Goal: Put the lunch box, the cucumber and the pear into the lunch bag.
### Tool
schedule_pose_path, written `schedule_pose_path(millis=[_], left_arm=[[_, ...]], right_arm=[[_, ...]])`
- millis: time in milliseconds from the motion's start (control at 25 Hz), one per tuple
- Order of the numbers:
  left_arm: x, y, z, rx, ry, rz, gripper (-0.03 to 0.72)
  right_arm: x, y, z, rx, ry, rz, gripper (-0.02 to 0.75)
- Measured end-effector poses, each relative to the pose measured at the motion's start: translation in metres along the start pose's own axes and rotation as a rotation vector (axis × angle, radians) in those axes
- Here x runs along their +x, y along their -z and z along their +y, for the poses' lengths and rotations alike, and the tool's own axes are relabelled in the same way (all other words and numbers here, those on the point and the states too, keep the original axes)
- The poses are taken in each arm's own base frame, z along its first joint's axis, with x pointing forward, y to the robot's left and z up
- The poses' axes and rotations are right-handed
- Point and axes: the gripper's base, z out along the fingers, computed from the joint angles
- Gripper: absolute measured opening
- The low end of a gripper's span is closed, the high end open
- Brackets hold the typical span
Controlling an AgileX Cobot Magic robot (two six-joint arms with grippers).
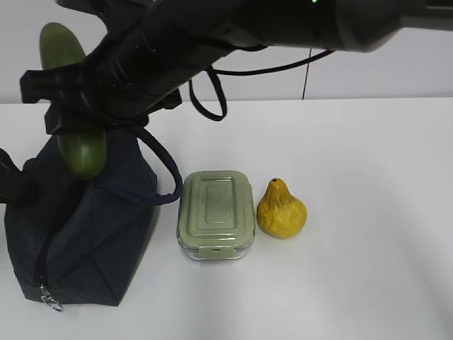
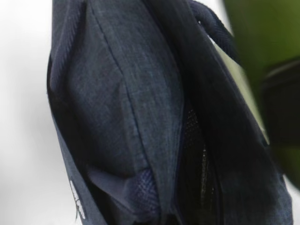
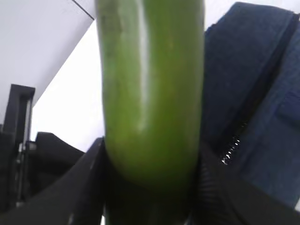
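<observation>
My right gripper (image 1: 81, 117) reaches across to the left and is shut on the dark green cucumber (image 1: 83, 152), holding it upright above the navy lunch bag (image 1: 92, 234). In the right wrist view the cucumber (image 3: 152, 93) fills the space between the black fingers (image 3: 89, 183), with the bag (image 3: 253, 70) behind it. My left gripper (image 1: 10, 177) is at the bag's left top edge, pinching the fabric. The left wrist view shows mostly bag fabric (image 2: 136, 93) and the blurred cucumber (image 2: 262, 42). The green-lidded lunch box (image 1: 216, 212) and the yellow pear (image 1: 282, 212) stand on the table right of the bag.
A loop handle (image 1: 166, 177) hangs off the bag toward the lunch box. The zipper ring pull (image 1: 49, 299) dangles at the bag's lower front corner. The white table (image 1: 368, 156) stretches to the right. A black cable (image 1: 212, 106) droops from the right arm.
</observation>
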Motion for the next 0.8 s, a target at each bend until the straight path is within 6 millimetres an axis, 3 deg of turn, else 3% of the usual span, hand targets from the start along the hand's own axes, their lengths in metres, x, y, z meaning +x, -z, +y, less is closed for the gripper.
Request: schedule_pose_path(millis=[240, 440, 800], left_arm=[[0.000, 0.000, 0.000, -0.002, 0.000, -0.005, 0.002], [-0.001, 0.000, 0.000, -0.003, 0.000, -0.008, 0.002], [-0.003, 0.000, 0.001, -0.007, 0.003, -0.029, 0.002]], right_arm=[[0.002, -0.017, 0.002, -0.025, -0.046, -0.023, 0.347], [0.020, -0.040, -0.013, 0.045, -0.011, 0.088, 0.347], [0.031, -0.035, -0.034, 0.271, 0.028, 0.218, 0.346]])
